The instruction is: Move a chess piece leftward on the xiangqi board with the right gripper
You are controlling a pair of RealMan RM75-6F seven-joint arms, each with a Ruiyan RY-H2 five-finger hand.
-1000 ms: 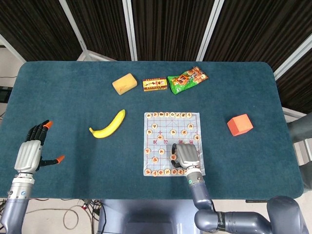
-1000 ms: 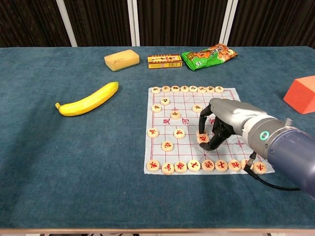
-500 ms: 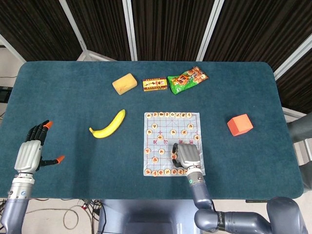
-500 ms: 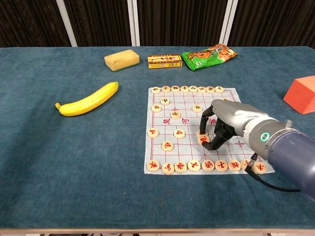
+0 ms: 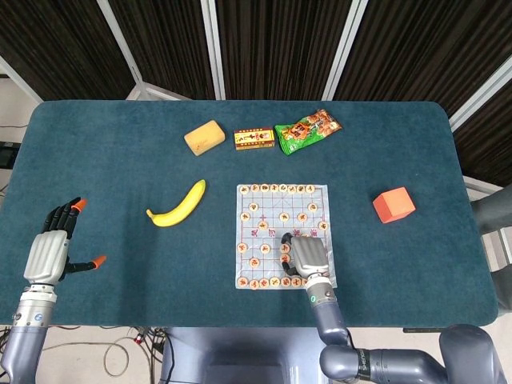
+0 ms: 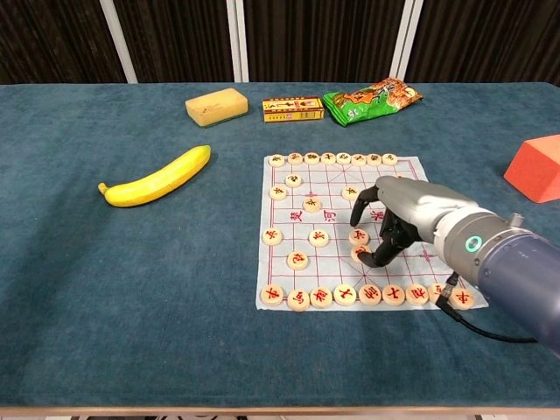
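Fingers [image 6: 374, 255] of our right hand [image 6: 398, 219] are curled down over one chess piece [image 6: 359, 253] on the xiangqi board [image 6: 289, 276], tips touching or just beside it; forefinger lifted by the next piece [image 6: 359, 235]. Whether the disc is truly pinched or only nudged, we cannot tell from either view.

What changed vs half a sec ago: the hand has eased back a little & the forefinger has risen off the board, so two discs now show clear under the palm in chest view where they were half covered. Piece looks to sit abt where it did, maybe a hair toward the left edge of the board. Our judgement: the hand is opening to let the piece go.

Views compared: chest view shows the underside of the hand, the curl of the fingers & both discs. Head view shows the back of the hand [image 5: 306, 258] over the board's near right part, piece [image 5: 285, 258] peeking at its left side, forefinger and thumb showing there too. Head view alone shows our left hand [image 5: 50, 252] at the near left corner of the desk [image 5: 112, 152], fingers spread, holding nothing. Chest view misses it.

Farther out: banana [image 6: 159, 177] left of the board, untouched.
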